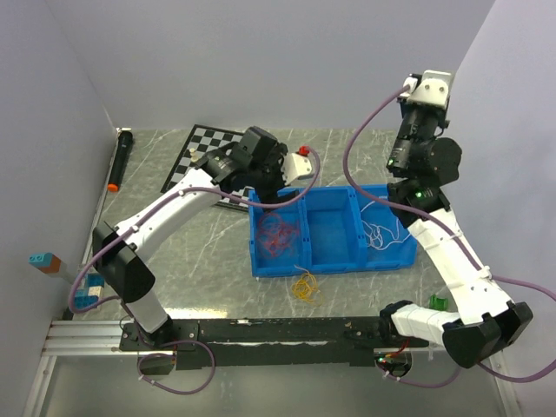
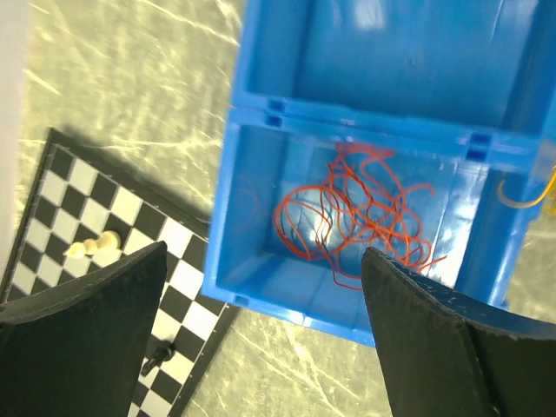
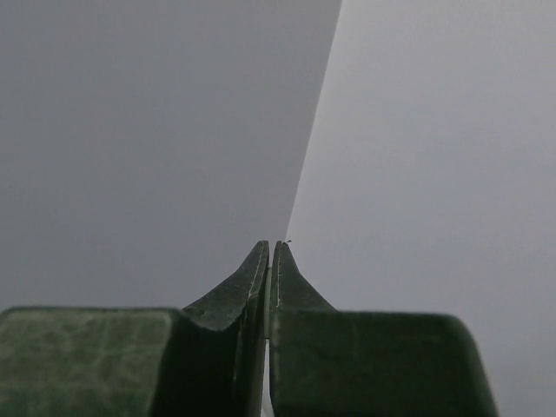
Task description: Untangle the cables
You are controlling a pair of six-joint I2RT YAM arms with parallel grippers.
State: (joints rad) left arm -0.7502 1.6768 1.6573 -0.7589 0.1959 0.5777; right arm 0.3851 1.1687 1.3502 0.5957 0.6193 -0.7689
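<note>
Top external high behind bases, left wrist close over shared blue bin (image 2: 248,174), red cables (image 2: 356,217), right wrist facing wall corner (image 3: 314,122).

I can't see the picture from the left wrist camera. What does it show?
A tangle of red cables lies in one compartment of a blue bin, seen from above between the left arm's wide-open jaws. Left of the bin, a chessboard with a pale piece lies on the marbled table.

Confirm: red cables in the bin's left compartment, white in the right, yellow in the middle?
No. The yellow cables lie on the table, outside the near wall of the blue bin, not in the middle compartment; the top external view shows it. The red cables left, white cables right: correct.
</note>
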